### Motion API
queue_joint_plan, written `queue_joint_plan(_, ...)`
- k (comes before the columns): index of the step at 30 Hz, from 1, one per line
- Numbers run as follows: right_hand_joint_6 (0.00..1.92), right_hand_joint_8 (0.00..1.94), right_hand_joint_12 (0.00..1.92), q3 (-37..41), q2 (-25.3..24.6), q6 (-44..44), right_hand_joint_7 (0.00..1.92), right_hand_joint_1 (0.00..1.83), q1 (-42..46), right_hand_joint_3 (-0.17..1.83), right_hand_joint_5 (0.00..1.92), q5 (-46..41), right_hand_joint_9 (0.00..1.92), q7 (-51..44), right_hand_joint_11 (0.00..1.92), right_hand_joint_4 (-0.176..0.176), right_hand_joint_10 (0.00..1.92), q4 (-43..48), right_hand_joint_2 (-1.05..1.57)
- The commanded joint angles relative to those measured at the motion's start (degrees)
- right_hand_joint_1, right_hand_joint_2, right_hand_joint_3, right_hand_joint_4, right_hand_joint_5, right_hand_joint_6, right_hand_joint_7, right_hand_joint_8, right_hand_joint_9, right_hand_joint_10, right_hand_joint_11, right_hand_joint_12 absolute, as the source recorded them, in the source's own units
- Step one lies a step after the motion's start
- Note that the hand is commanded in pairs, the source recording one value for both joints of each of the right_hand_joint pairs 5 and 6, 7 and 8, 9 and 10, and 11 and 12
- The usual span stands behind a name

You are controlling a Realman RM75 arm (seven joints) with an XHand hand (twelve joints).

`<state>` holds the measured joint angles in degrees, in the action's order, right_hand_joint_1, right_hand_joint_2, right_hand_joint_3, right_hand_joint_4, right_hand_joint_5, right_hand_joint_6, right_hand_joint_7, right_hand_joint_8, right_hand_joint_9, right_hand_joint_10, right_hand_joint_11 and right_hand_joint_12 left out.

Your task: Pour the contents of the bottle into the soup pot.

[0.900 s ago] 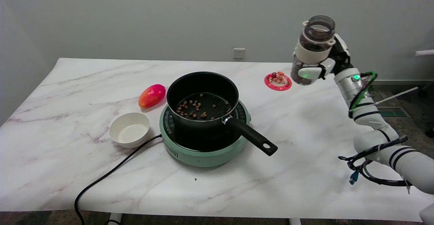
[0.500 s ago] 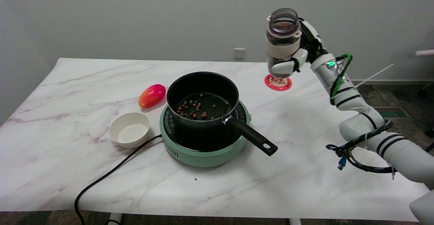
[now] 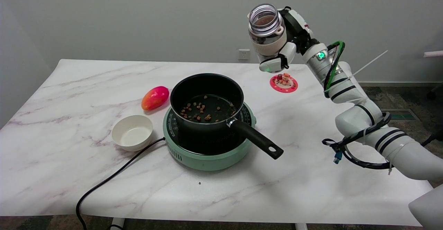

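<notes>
A clear open-mouthed bottle [image 3: 264, 27] with a cream band and dark brown bits inside hangs high in the air, tilted a little to the left. My right hand [image 3: 284, 46] grips it around the lower body, above and to the right of the pot. The black soup pot [image 3: 206, 100] stands on a green hob [image 3: 207, 150], its long handle [image 3: 256, 139] pointing to the lower right. Several brown bits lie on the pot's bottom.
A red-and-orange mango [image 3: 154, 97] lies left of the pot and a white bowl [image 3: 132, 132] stands in front of it. A black cable [image 3: 114, 178] runs from the hob to the table's near edge. A red coaster [image 3: 283, 83] with small figures sits at the back right.
My right arm has carried the bottle up and to the left, from beyond the red coaster toward the pot. The bottle now leans slightly left. Nothing else has moved.
</notes>
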<state>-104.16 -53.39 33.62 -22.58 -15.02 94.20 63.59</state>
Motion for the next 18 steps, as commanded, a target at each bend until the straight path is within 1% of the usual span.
queue_joint_plan(1,1.92,1.92,1.22,0.42,-0.90,-3.13,1.92,1.68,-0.72,0.88,1.92,2.14,1.61,-10.84,1.22,0.000,1.61,6.84,0.83)
queue_joint_plan(6,1.92,1.92,1.23,0.40,-0.74,-2.89,1.92,1.68,-0.72,0.86,1.92,3.28,1.62,-16.37,1.23,0.000,1.62,8.83,0.86)
queue_joint_plan(14,1.92,1.92,1.23,-1.12,-0.68,-3.30,1.92,1.69,-0.56,0.87,1.92,9.37,1.62,-16.99,1.23,0.000,1.62,11.95,0.86)
queue_joint_plan(18,1.92,1.92,1.23,-1.50,-0.68,-3.91,1.92,1.69,-0.48,0.89,1.92,15.06,1.63,-18.29,1.23,0.000,1.63,14.07,0.85)
